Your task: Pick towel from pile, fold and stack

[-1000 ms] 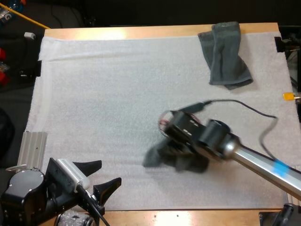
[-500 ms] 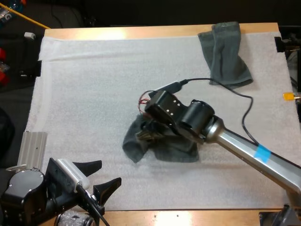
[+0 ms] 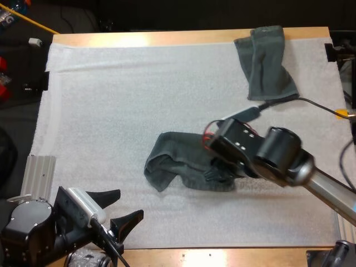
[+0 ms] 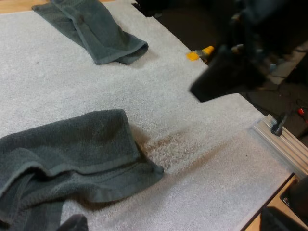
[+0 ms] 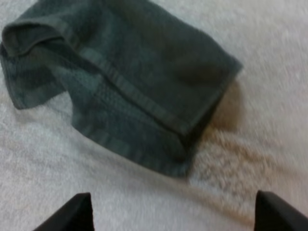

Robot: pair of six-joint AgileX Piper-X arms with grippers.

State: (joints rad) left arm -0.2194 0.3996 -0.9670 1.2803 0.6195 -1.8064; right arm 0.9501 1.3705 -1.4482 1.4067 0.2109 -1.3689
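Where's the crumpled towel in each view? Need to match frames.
High view: crumpled towel in the middle of the white mat, nearer the arms than the far towel.
Left wrist view: crumpled towel close by, far towel beyond it.
Right wrist view: crumpled towel just ahead of the open right gripper.
Shared landmark: the far towel, in high and left wrist views.

Crumpled towel (image 3: 173, 162) central, second towel (image 3: 267, 65) far right

Bare mat (image 3: 111, 100) spreads left of the crumpled towel (image 3: 175, 164); right arm (image 3: 278, 158) overhangs it.
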